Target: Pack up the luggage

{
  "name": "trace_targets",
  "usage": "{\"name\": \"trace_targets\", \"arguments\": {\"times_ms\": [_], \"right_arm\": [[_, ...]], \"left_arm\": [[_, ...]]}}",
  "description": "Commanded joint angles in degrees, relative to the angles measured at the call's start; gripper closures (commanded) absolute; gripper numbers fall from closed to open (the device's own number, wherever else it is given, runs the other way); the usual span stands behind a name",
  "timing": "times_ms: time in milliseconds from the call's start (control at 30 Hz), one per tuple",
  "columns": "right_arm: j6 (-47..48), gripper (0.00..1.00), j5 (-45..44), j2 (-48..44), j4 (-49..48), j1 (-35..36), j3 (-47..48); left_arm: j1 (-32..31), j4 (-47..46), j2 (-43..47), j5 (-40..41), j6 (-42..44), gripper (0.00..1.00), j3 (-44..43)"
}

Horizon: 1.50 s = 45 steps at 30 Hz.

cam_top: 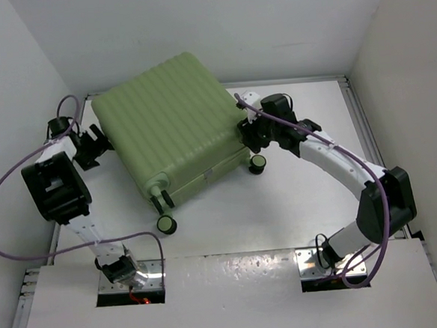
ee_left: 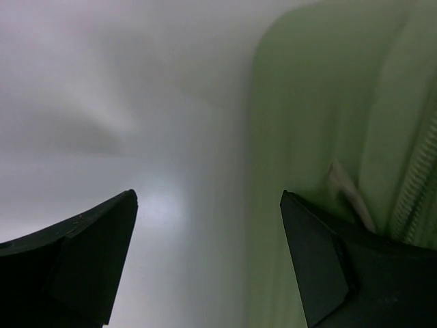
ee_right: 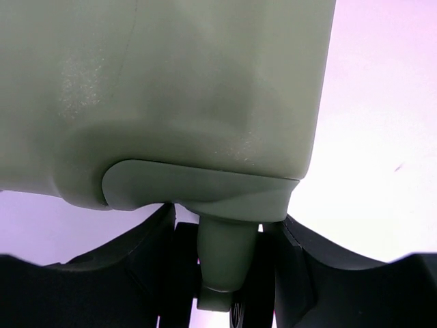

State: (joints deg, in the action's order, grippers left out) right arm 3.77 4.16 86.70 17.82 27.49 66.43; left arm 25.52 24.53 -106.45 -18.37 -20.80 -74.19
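Top external view: closed luggage (cam_top: 170, 122) lies between both pincers. Its side sits just beside the left pincer (cam_top: 101, 147), which gapes, released. The right pincer (cam_top: 249, 133) straddles a wheel stem (ee_right: 225, 253) and grasps it.

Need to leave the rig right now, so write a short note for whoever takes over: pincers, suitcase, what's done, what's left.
Left pincer: open and empty, beside the left edge of the suitcase, close to its zip.
Right pincer: closed on a corner wheel on the suitcase's right side.
Suitcase: lies flat on the table with the lid down; contents hidden.
Done: the lid is down.
Left: whether the zip is fully shut does not show. Check it and probably finish zipping.
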Motion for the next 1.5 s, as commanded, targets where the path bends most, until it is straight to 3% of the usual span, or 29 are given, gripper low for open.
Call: {"name": "trace_targets", "arguments": {"times_ms": [0, 233, 400, 600, 700, 767, 800, 900, 1067, 1167, 1300, 1467], "right_arm": [[-11.2, 1.0, 2.5, 2.0, 4.5, 0.2, -1.0], [-19.0, 1.0, -1.3, -1.4, 4.5, 0.0, -6.9], [-20.4, 1.0, -5.0, -1.6, 1.5, 0.2, -6.8], [-18.7, 1.0, -8.5, 1.5, -2.7, -1.0, -2.5], [-18.1, 0.98, -9.4, 3.3, -3.9, -2.1, 0.5], [-17.7, 0.87, -10.5, 4.3, -4.2, -2.4, 1.8], [-17.7, 0.65, -10.8, 4.3, -4.6, -2.4, 2.6], [-17.5, 0.41, -12.1, 3.0, -4.3, -2.7, 2.7], [-19.1, 0.28, -10.4, -6.9, -5.2, -3.1, -3.0], [-20.4, 0.26, -6.4, -18.1, -9.6, -3.1, -10.0], [-24.6, 0.38, 0.8, -27.9, -19.2, -1.5, -21.7], [-25.6, 0.49, -1.1, -28.4, -28.8, 8.1, -34.5]], "left_arm": [[-7.7, -8.4, -6.0, -11.8, -2.3, 0.08, -9.8], [-17.2, -7.8, -14.6, -13.5, -0.8, 0.08, -21.9], [-21.2, -7.8, -16.5, -6.9, -4.5, 0.04, -24.6], [-18.9, -10.3, -2.5, 4.8, -3.7, 0.01, -16.4], [-18.4, -7.1, 7.6, 10.4, -0.2, 0.01, -12.2], [-17.9, -3.9, 15.3, 11.1, 2.5, 0.01, -7.9], [-17.9, -3.9, 18.2, 11.7, 3.0, 0.01, -5.8], [-17.3, -1.2, 28.9, 11.7, 5.2, 0.01, 0.3], [-19.1, 8.3, 38.5, 10.5, 5.9, 0.01, 3.4], [-23.3, 11.1, 41.4, 10.5, 5.9, 0.01, 4.5], [-28.6, 16.1, 42.0, 11.5, 4.3, 0.01, 4.5], [-35.5, 19.7, 42.0, 15.3, 2.3, 0.01, 4.5]]}}
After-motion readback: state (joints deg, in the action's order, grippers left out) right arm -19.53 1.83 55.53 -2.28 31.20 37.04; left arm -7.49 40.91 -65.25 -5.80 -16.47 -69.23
